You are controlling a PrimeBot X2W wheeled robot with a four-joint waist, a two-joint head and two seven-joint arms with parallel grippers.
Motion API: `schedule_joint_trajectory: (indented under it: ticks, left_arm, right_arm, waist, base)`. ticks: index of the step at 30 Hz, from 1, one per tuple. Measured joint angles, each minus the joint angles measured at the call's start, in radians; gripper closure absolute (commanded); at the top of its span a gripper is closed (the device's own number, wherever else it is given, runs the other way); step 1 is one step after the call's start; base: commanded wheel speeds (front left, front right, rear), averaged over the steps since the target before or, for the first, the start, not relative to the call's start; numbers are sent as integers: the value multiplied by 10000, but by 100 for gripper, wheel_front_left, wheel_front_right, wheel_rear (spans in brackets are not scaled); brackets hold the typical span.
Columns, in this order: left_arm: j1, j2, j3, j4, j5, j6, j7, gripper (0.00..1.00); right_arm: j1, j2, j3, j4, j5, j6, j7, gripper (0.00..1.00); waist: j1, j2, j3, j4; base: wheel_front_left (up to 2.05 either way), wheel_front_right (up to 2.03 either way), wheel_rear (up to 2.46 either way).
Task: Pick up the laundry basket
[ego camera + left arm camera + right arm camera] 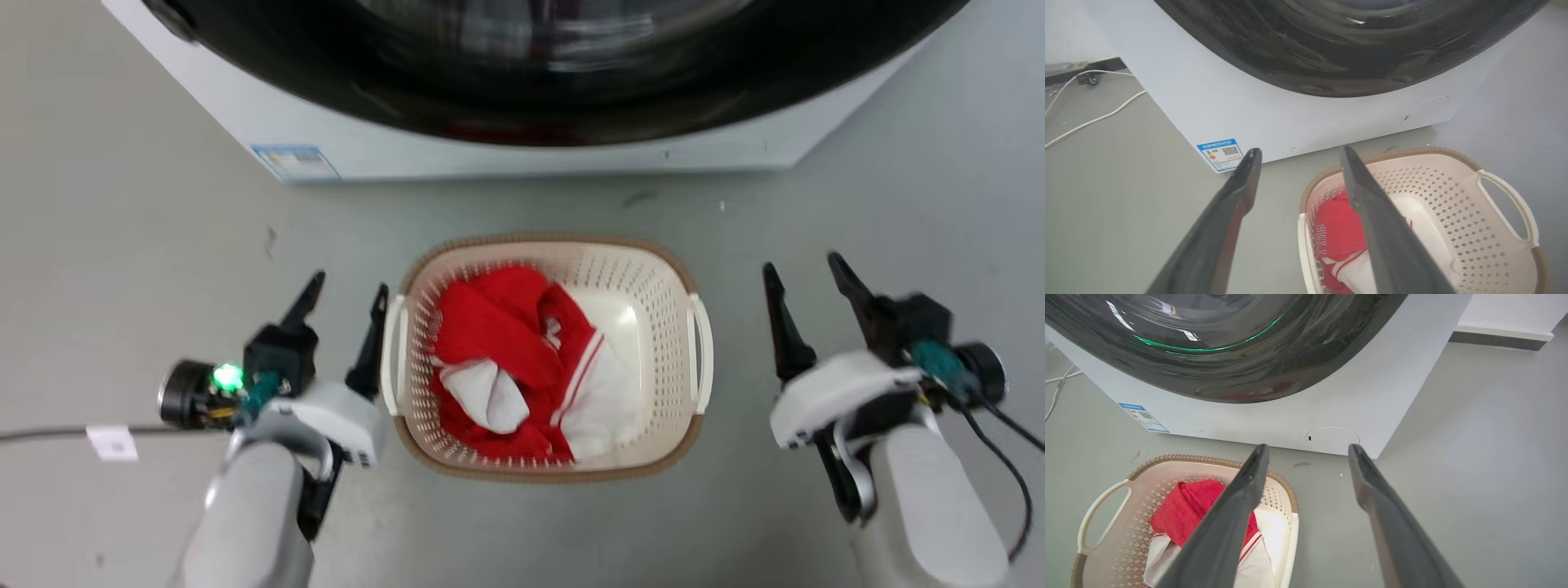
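Laundry basket (641, 282) sits on the grey floor (122, 245), with the white washing machine (490, 159) just beyond its far rim. Inside the basket: 1 heap of red-and-white clothing (498, 327), bunched toward its left half, leaving the right part of the bottom bare. Left gripper (349, 284) is spread wide and empty, with its inner finger just beside the basket's left handle (392, 351); contact cannot be told. Right gripper (801, 265) is likewise spread and empty, standing clear of the basket's right handle (702, 351) with a strip of floor between. Judgement: the basket should be light, since it is thin perforated plastic with a soft, small load. The walls will probably flex if squeezed, so the 2 white side handles are the places to hold. Smooth plastic may slip between narrow fingers. The load favours the left side, so expect a slight tilt unless both handles rise together.
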State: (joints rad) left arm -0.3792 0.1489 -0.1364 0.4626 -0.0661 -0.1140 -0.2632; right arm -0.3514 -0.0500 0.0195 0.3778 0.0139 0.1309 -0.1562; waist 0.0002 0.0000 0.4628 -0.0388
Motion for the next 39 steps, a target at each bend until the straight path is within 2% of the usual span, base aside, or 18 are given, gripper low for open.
schedule_joint_trajectory:
  ticks: [3,10,19,28,39]
  left_arm:
    - [-813,219,-52,936,-75,-29,-2,0]
    - [-2566,589,-805,3411,-222,-140,228,0]
    - [-4075,848,-2581,5551,-1264,-151,838,0]
    - [-5081,1101,-4274,6245,-2466,-151,1722,0]
    - [-5862,1643,-6220,6073,-3935,-171,2871,0]
  right_arm:
    - [-763,6,309,777,-228,4,188,0]
    - [-2281,0,786,2821,334,4,790,0]
    - [-3793,-4,1628,5106,1143,2,1659,0]
    - [-5025,-2,2416,6573,1862,2,2433,0]
    - [-5993,-2,3028,7662,2192,2,2905,0]
  waist:
    - [0,0,628,-94]
    - [0,0,1866,-295]
    - [0,0,2854,-423]
    - [0,0,3377,-347]
    - [-1,0,3924,-268]
  base:
    - [0,0,0]
    - [0,0,0]
    - [0,0,0]
    - [0,0,0]
    - [0,0,0]
